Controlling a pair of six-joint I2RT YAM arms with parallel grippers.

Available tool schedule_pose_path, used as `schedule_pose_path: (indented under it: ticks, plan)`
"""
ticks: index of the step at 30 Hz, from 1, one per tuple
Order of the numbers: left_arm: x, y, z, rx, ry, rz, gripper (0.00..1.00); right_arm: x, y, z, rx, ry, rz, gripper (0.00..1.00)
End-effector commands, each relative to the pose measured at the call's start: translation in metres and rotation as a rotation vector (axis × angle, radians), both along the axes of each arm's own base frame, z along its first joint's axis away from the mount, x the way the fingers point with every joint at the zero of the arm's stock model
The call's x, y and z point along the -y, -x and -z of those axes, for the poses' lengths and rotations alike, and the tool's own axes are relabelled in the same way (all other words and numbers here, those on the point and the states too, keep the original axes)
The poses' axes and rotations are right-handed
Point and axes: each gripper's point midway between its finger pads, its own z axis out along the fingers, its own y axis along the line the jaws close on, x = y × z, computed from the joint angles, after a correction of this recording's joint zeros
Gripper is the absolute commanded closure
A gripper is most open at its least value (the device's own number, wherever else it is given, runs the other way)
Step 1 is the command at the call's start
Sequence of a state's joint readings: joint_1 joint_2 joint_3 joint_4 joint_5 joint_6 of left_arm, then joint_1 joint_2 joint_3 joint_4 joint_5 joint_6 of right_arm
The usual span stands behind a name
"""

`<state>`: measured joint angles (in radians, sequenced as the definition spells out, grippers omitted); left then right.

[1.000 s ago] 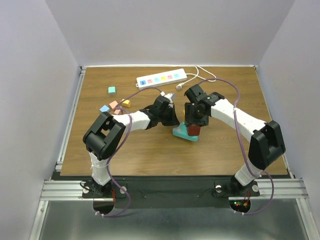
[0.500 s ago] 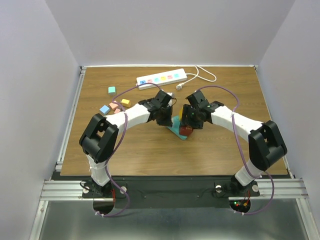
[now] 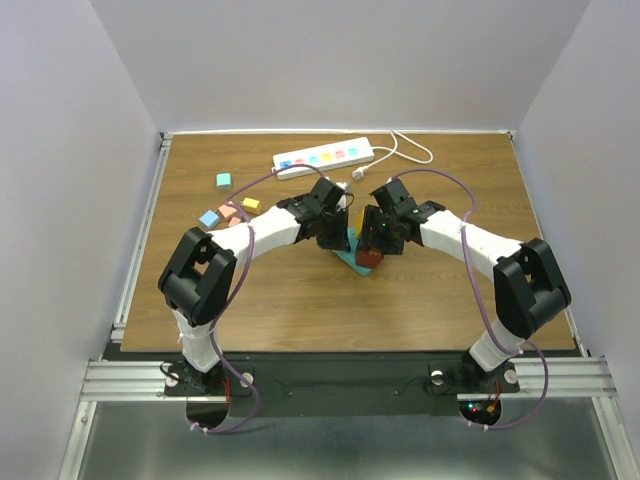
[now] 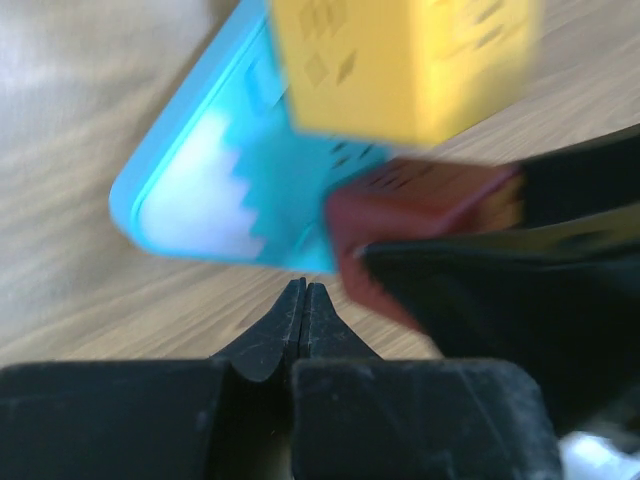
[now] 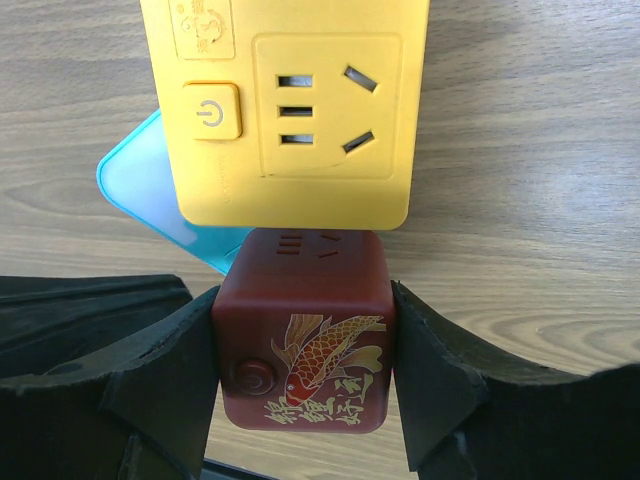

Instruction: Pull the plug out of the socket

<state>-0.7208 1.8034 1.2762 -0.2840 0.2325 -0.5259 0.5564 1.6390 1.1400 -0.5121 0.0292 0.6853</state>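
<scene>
The socket, a long white power strip (image 3: 323, 158) with pastel outlet faces and a thin white cord (image 3: 410, 150), lies at the table's back, apart from both grippers. My right gripper (image 5: 300, 312) is shut on a dark red cube (image 5: 300, 335) with a gold fish print. The cube butts against a yellow cube socket (image 5: 290, 110), which sits over a teal triangular block (image 5: 140, 190). In the top view my right gripper (image 3: 371, 250) is mid-table. My left gripper (image 4: 305, 292) is shut and empty, its tips just short of the teal block (image 4: 215, 190). In the top view my left gripper (image 3: 336, 236) is beside the right one.
Small loose blocks lie at the left: teal (image 3: 224, 181), blue (image 3: 209, 217), pink (image 3: 230, 211) and yellow (image 3: 251, 204). The cord's white plug end (image 3: 357, 174) lies just behind the grippers. Grey walls ring the table.
My right gripper has moved slightly left and down with the red cube, and the teal block has shifted with it. My left gripper has risen a little, just short of the teal block.
</scene>
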Motion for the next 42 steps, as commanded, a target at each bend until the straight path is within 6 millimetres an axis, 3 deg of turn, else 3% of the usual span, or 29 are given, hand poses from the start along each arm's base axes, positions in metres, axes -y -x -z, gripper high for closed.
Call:
schedule_pose_path:
  ticks: [1,7,16,19,24,30,42]
  plan:
    - [0.014,-0.021,-0.04,0.1,0.073,-0.005,1.0,-0.008,-0.011,-0.004,0.031,-0.034,-0.002,1.0]
    - [0.019,-0.023,-0.004,0.04,0.042,0.02,1.0,-0.011,-0.012,-0.005,0.03,-0.042,-0.007,1.0]
    - [-0.018,0.024,0.077,-0.091,-0.061,0.019,1.0,-0.02,-0.028,-0.024,0.071,-0.069,-0.006,1.0]
    - [-0.038,0.045,0.11,-0.153,-0.13,0.002,1.0,-0.023,-0.038,-0.053,0.13,-0.09,0.007,1.0]
    - [-0.052,0.066,0.138,-0.208,-0.184,0.007,1.0,-0.013,-0.053,-0.099,0.23,-0.072,0.062,1.0]
    - [-0.062,0.075,0.154,-0.238,-0.227,0.016,1.0,-0.005,-0.053,-0.131,0.295,-0.092,0.091,1.0]
    - [-0.065,0.085,0.166,-0.265,-0.251,0.028,1.0,0.004,-0.051,-0.185,0.398,-0.163,0.109,1.0]
